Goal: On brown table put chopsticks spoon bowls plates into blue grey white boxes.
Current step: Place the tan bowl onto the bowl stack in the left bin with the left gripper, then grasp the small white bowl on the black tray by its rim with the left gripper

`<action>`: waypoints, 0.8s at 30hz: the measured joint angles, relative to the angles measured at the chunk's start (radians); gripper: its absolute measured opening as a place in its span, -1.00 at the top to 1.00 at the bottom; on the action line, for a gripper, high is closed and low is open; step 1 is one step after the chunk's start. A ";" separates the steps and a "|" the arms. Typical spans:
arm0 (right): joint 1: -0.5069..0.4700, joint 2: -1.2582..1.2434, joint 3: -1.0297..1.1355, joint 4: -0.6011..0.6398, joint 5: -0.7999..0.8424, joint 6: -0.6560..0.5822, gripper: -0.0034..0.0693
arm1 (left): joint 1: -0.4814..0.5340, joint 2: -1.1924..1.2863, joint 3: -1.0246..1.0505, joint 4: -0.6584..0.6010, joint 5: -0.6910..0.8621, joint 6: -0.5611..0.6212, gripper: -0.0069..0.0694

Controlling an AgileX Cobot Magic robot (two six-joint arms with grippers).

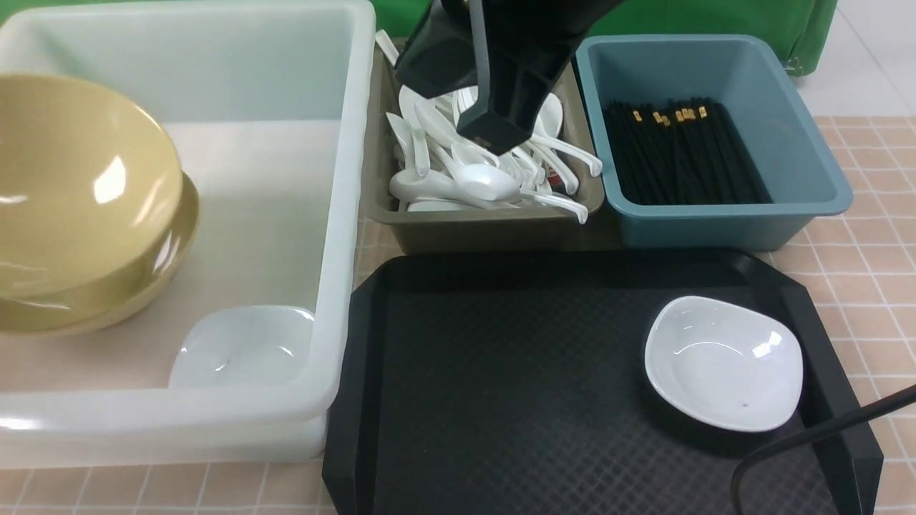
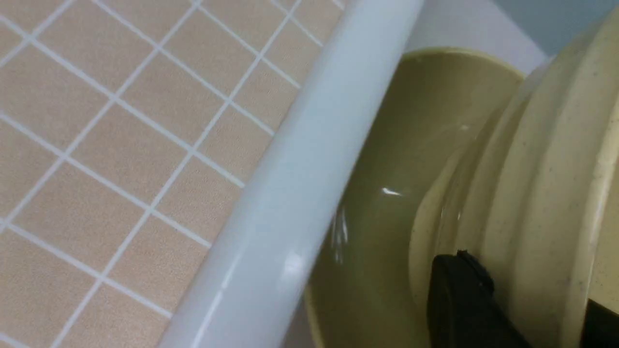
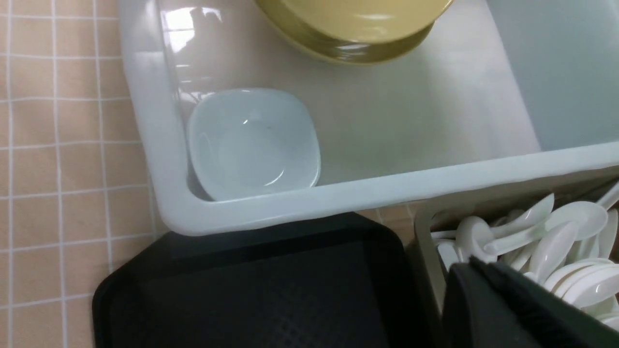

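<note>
My left gripper [image 2: 527, 290] is shut on the rim of a yellow bowl [image 2: 546, 159], one finger inside and one outside. The gripper is hidden in the front view. That bowl [image 1: 79, 179] hangs tilted over a second yellow bowl [image 1: 154, 275] in the white box [image 1: 336, 236]. A small white square dish [image 1: 243, 347] lies in the box's near corner. Another white dish [image 1: 723, 361] sits on the black tray [image 1: 501, 386]. My right gripper [image 1: 494, 132] looks shut and empty high above the white spoons [image 1: 472, 179] in the grey box [image 1: 472, 232]. Black chopsticks [image 1: 680, 154] lie in the blue box [image 1: 809, 136].
The three boxes stand in a row to the left of and behind the tray, almost touching. A thin black cable [image 1: 809, 436] arches over the tray's near right corner. Tiled table [image 1: 873, 243] shows to the right, and green cloth at the back.
</note>
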 joint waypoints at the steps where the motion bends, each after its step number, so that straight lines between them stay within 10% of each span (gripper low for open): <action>1: 0.000 0.000 0.000 0.000 0.000 0.000 0.80 | -0.001 0.004 0.000 0.000 -0.002 0.000 0.80; 12: 0.000 0.000 0.000 0.000 0.004 0.000 0.80 | -0.073 0.078 -0.021 0.171 -0.070 0.031 0.35; 19: 0.000 0.000 0.000 -0.033 0.034 0.005 0.80 | -0.084 0.091 -0.232 0.313 0.177 -0.122 -0.52; 24: 0.000 0.000 0.000 -0.181 0.057 0.111 0.80 | -0.130 0.084 -0.438 0.307 0.385 -0.210 -0.62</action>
